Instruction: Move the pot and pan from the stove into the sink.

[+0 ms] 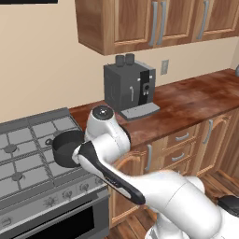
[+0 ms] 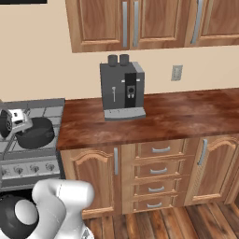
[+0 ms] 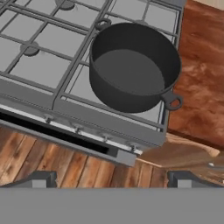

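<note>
Hand [image 3: 111, 179] wide open above pot [image 3: 133, 65], pot on stove [image 3: 39, 57]

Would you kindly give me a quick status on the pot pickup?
End effector open, empty, above the stove's front edge. Pot on the stove at its counter side, untouched. Nothing between end effector and pot.

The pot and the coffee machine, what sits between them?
Nothing: right base view shows bare wooden counter between the pot and coffee machine.
</note>
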